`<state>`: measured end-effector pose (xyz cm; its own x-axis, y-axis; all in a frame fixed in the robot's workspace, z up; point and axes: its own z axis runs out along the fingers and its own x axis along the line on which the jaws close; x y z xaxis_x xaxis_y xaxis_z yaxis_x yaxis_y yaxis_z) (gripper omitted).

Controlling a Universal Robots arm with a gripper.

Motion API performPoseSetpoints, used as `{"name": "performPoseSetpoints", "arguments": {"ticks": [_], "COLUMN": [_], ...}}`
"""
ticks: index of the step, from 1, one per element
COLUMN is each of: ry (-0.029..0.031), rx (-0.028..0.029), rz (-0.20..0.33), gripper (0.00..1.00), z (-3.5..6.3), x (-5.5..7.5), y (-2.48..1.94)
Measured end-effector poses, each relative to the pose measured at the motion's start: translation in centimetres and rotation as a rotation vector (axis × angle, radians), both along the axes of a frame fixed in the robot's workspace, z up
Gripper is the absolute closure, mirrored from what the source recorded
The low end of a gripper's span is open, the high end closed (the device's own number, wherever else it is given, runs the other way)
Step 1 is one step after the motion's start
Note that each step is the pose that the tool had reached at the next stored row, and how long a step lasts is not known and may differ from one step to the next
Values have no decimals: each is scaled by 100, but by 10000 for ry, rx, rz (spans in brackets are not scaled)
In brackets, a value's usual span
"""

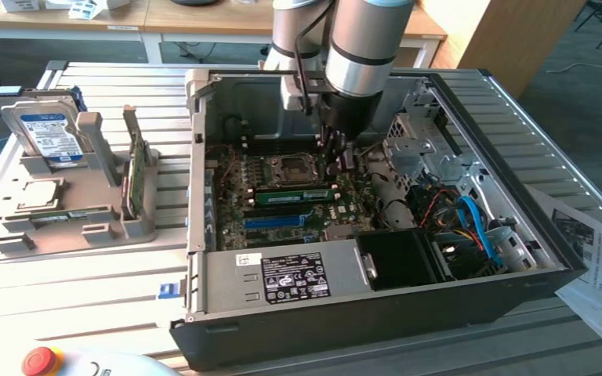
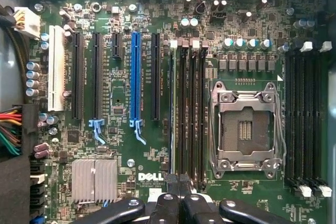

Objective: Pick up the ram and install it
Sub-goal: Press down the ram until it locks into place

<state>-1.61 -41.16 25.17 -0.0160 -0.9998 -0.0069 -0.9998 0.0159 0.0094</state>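
The arm is reaching down into the open computer case (image 1: pixel 385 298), which is lying on the slatted worktop (image 1: pixel 71 274). The tool (image 1: pixel 339 157) is hanging over the motherboard (image 1: pixel 280 204) with its fingers (image 2: pixel 178 203) pressed fully together, gripping nothing.

The ram (image 1: pixel 292 195) is sitting in a slot just beside the CPU socket (image 1: pixel 285 167), its green edge facing up and its long axis running along the slot, from the exterior view's left to its right. In the wrist view it is showing as a thin pale edge (image 2: pixel 173 108) beside the bank of black memory slots (image 2: pixel 191 114), with the closed fingertips at one end of that bank.

The case walls are hemming the tool in on all sides; the power supply (image 1: pixel 291 278) and the cable bundle (image 1: pixel 469 227) are crowding the near side. Outside the case, a hard drive (image 1: pixel 45 129) is standing in a grey fixture (image 1: pixel 81 211).
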Motion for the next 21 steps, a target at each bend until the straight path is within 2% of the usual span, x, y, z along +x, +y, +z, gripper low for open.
{"name": "performPoseSetpoints", "arguments": {"ticks": [10, 21], "ry": [0, 0], "rx": [0, 0], "rz": [0, -1], "gripper": [90, 90], "z": [-108, -109], "x": [0, 49], "y": [0, -1]}}
